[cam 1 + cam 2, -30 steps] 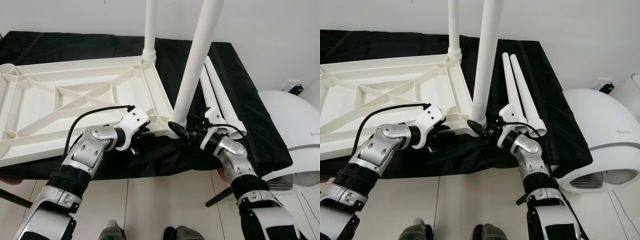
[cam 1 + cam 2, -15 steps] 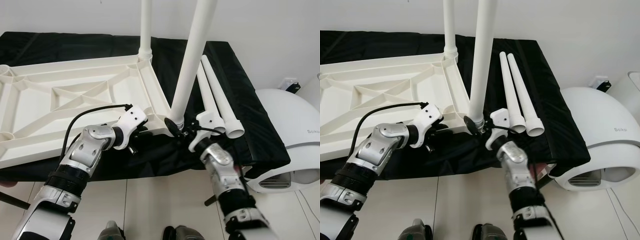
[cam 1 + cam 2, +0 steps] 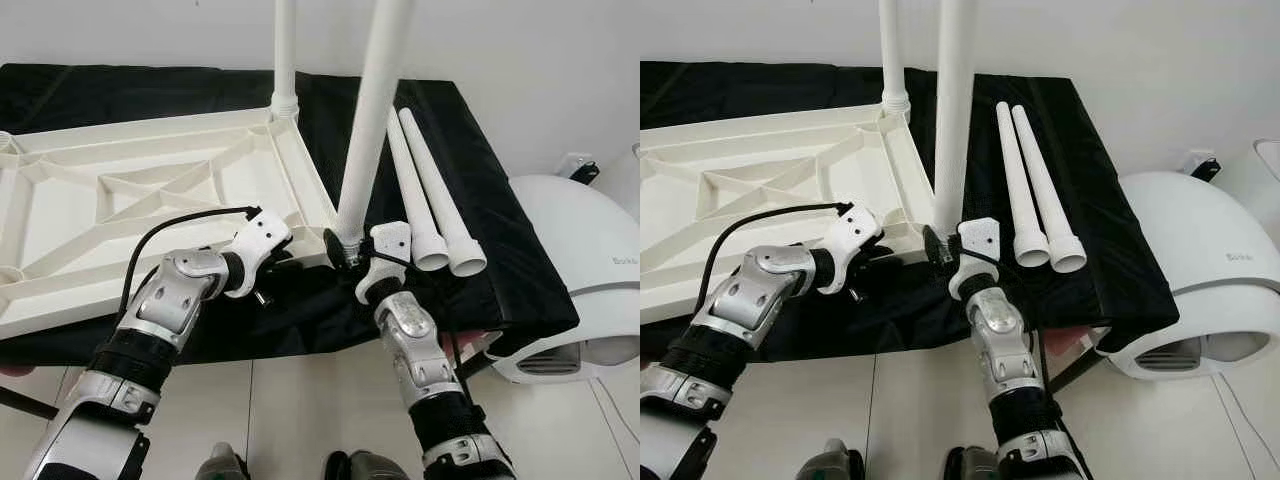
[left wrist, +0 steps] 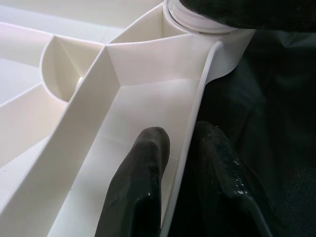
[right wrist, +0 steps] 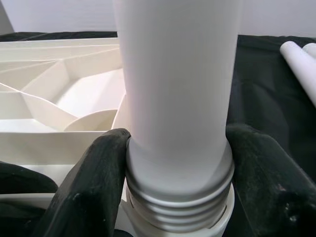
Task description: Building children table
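Upturned white tabletop (image 3: 150, 220) lies ribbed side up on a black cloth (image 3: 480, 180) and serves as the landmark.

At its near corner, on the side toward the loose legs, a white table leg (image 3: 365, 130) stands upright in the corner socket. Threaded collar at its base shows in the right wrist view (image 5: 180, 197).

Right gripper (image 3: 345, 250) sits at that corner. Its two black fingers (image 5: 94, 187) are clamped on either side of the leg base, just above the threads.

Left gripper (image 4: 180, 163) is just along the near rim from that corner. It pinches the thin rim wall, one finger inside the tabletop and one outside.

A second leg (image 3: 285, 55) stands in the far corner socket on the same side.

Two loose legs (image 3: 430, 190) lie side by side on the cloth just beyond that end of the tabletop.

A white domed appliance (image 3: 585, 270) sits off past the cloth.
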{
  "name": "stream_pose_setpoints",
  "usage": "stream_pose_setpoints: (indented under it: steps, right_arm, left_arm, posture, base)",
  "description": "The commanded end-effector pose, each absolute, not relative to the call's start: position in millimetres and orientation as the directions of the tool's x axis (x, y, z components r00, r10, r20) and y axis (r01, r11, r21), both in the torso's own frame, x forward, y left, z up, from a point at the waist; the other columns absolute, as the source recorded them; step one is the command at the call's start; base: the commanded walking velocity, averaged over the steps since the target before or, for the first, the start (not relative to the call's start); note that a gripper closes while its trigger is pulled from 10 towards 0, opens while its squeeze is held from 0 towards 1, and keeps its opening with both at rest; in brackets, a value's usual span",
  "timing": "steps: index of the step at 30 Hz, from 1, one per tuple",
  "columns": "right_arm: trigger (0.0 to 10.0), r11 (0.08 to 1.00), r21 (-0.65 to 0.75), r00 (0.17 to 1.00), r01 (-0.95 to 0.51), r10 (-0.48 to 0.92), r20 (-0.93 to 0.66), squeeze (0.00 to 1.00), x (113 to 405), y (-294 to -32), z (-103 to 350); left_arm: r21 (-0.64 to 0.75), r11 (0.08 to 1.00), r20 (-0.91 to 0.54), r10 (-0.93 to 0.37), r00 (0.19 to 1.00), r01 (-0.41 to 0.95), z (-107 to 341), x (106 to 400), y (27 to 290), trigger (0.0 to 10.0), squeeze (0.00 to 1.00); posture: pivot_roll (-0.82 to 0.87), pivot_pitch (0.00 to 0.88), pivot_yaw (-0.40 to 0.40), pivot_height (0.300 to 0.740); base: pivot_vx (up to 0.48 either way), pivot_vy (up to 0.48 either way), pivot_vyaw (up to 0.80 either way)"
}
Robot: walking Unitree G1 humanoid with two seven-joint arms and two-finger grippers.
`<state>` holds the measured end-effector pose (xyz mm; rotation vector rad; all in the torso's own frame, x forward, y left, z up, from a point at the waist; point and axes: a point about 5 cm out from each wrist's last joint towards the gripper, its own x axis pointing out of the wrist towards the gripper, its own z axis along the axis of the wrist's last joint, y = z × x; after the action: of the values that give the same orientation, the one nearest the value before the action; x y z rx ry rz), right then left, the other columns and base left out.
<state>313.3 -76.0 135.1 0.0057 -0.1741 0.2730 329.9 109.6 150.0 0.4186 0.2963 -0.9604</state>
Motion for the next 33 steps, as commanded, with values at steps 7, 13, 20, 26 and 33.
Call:
stream_pose_setpoints:
  steps: [7,13,20,26,33]
  right_arm:
    - [0.0,0.97,0.066,0.967,-0.236,0.227,0.117,0.0,302.5,-61.3,125.6]
    - [10.0,0.973,0.062,0.973,-0.222,0.217,0.078,1.0,305.6,-73.6,120.6]
    - [10.0,0.957,0.035,0.955,-0.288,0.284,0.09,1.0,311.3,-90.1,121.1]
    - [10.0,0.922,0.008,0.919,-0.388,0.385,0.088,1.0,322.0,-109.3,122.5]
    - [10.0,0.84,-0.05,0.837,-0.54,0.543,0.075,0.0,340.9,-136.1,133.0]
  left_arm:
    - [0.181,0.453,-0.44,-0.756,0.484,0.873,146.1,325.2,101.7,10.0,0.0]
    - [0.182,0.452,-0.438,-0.758,0.483,0.874,146.0,325.1,101.2,10.0,0.0]
    - [0.182,0.448,-0.436,-0.761,0.48,0.875,146.4,325.5,99.5,10.0,0.0]
    - [0.18,0.446,-0.435,-0.763,0.478,0.877,146.3,325.6,98.3,10.0,0.0]
    - [0.182,0.447,-0.435,-0.762,0.48,0.876,146.0,325.2,98.6,10.0,0.0]
  posture:
    - [0.03,0.091,-0.036,0.74]
    - [0.03,0.085,-0.034,0.74]
    - [0.02,0.08,-0.033,0.74]
    - [0.02,0.074,-0.034,0.74]
    - [0.02,0.067,-0.036,0.74]
  base:
    - [0.0,0.0,0.0]
    - [0.0,0.0,0.0]
    - [0.0,0.0,0.0]
    - [0.0,0.0,0.0]
    - [0.0,0.0,0.0]
